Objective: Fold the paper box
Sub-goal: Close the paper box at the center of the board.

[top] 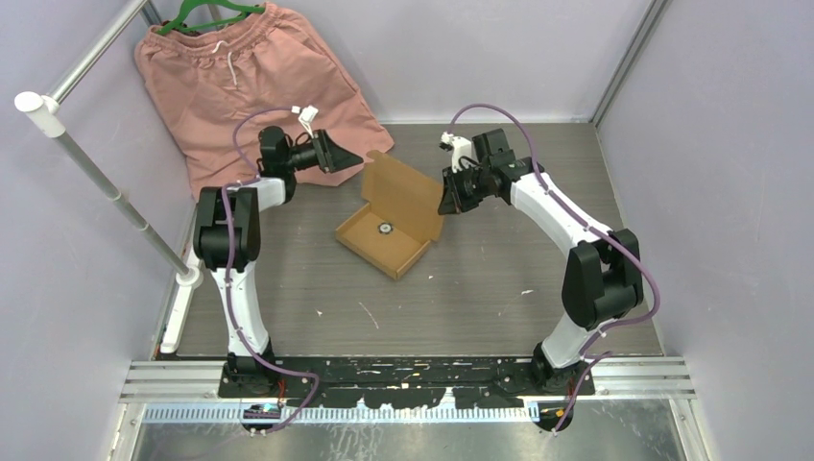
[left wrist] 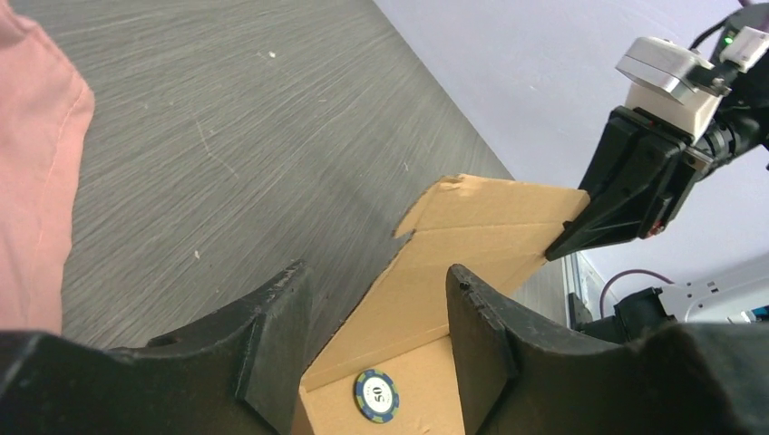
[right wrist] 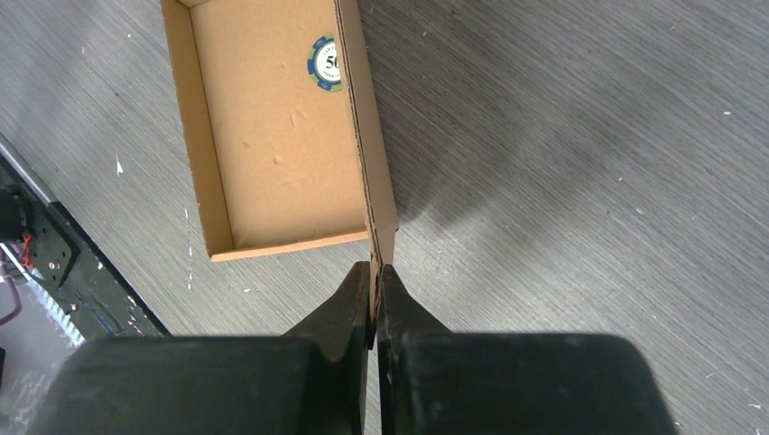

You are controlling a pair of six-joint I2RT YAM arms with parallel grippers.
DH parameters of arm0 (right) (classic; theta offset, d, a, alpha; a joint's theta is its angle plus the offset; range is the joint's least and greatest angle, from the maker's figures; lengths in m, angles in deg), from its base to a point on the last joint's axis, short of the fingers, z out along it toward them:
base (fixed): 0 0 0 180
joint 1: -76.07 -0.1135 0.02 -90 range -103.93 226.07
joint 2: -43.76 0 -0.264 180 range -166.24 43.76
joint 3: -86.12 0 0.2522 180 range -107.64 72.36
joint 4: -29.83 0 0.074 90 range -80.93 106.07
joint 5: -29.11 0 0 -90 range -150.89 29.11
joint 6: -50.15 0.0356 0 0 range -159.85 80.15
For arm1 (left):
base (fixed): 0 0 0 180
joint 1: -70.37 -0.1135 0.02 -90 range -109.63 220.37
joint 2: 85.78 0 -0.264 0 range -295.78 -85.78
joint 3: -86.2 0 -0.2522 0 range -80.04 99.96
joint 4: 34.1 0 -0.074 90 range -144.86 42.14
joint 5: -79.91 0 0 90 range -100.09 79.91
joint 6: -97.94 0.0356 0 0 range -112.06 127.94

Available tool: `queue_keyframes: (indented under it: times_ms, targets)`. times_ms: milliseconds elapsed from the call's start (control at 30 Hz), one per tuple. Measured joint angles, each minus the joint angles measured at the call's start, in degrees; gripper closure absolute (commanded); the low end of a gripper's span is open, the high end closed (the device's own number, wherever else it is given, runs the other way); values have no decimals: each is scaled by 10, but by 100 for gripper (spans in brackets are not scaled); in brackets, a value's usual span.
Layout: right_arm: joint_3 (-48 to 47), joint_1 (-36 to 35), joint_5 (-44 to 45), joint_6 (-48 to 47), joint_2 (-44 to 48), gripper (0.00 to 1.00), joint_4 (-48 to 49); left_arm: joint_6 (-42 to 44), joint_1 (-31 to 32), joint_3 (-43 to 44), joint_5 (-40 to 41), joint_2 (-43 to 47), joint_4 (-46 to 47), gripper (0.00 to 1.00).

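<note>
**Paper box** (top: 389,226): centre of the surface (top: 499,288). The tray is formed and the lid flap stands upright along its far long side. Its long axis runs upper left to lower right in the top view.

**Contents:** one poker chip (top: 385,229) on the tray floor.

**Right tool** (right wrist: 374,276): closed to a pinch on the lower-right end of the lid's edge; this is the arm in contact.

**Left tool** (left wrist: 376,281): fingers wide apart, holding nothing. It sits off the lid's upper-left end, aimed along it, clear of the card.

**Shorts** (top: 240,86): upper left, well apart from the box.

**Judgement:** closing likely means swinging the lid toward the lower left, over the tray, with the right tool leading.
</note>
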Motion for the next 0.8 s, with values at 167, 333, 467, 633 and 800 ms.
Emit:
queue_keyframes:
  times_ms: [167,333,467,633,800]
  targets:
    - [-13,0,-2,-4,-8,99,-7,-17,2,0,-13,0,35,48]
    - [-14,0,-2,-4,-11,99,-8,-21,8,0,-22,0,44,51]
    - [-17,0,-2,-4,-14,99,-9,-7,15,0,-25,0,34,53]
    - [-22,0,-2,-4,-14,99,-12,68,26,7,-20,0,-57,56]
    - [-22,0,-2,-5,-14,99,-16,122,32,10,-14,0,-121,57]
